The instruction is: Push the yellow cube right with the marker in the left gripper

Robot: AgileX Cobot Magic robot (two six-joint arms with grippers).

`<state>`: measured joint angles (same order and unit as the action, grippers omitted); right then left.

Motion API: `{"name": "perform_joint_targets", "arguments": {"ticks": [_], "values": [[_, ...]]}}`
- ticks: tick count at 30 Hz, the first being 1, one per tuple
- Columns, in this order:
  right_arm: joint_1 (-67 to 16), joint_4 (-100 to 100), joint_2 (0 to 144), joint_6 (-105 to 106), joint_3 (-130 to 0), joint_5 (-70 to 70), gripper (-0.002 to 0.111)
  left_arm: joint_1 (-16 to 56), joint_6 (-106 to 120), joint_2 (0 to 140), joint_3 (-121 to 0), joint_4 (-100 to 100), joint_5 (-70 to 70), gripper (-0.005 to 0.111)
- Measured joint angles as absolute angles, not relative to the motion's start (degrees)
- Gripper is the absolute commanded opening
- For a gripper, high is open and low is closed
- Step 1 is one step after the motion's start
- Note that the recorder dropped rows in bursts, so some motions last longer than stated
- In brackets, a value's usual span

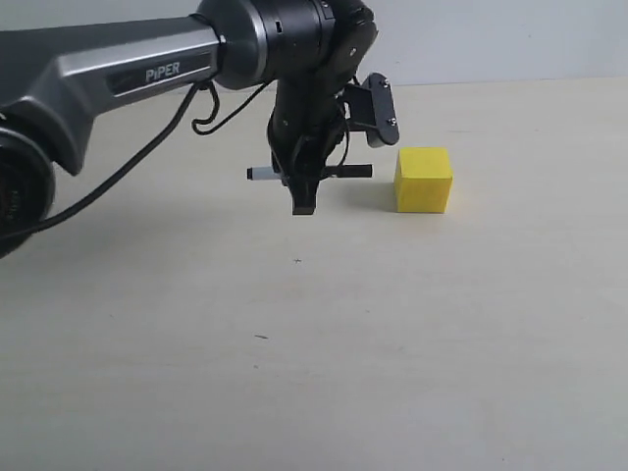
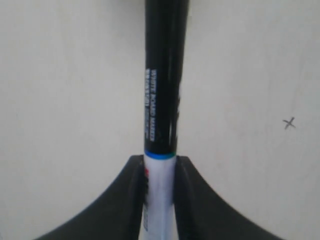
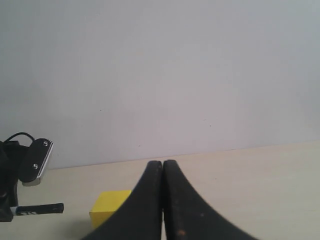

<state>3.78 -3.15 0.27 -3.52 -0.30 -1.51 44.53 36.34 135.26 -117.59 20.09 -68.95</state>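
Beige tabletop (image 1: pixel 392 343), approach step — left gripper (image 1: pixel 302 202) pinching the marker (image 1: pixel 355 171) level, cap end just short of the yellow cube (image 1: pixel 423 180) — next it should slide right into contact and push

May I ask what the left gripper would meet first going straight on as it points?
The left gripper points down, so probably the table just below its fingertips, not the cube.
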Motion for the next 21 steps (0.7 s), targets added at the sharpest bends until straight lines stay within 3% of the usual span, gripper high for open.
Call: {"name": "perform_joint_targets", "arguments": {"ticks": [5, 10, 15, 21], "values": [[3.78, -3.15, 0.27, -3.52, -0.3, -1.51, 0.0, 45.54, 30.21, 128.43, -103.84, 22.84, -54.74, 0.0], [3.78, -3.15, 0.27, -3.52, -0.3, -1.51, 0.0, 47.38, 10.78, 125.12, -91.15, 43.85, -41.41, 0.0], [3.78, -3.15, 0.27, -3.52, -0.3, -1.51, 0.0, 49.4, -3.75, 126.68, -87.74, 60.39, -39.31, 0.0], [3.78, -3.15, 0.27, -3.52, -0.3, -1.51, 0.0, 51.31, -6.44, 128.08, -87.5, 63.0, -35.87, 0.0]]}}
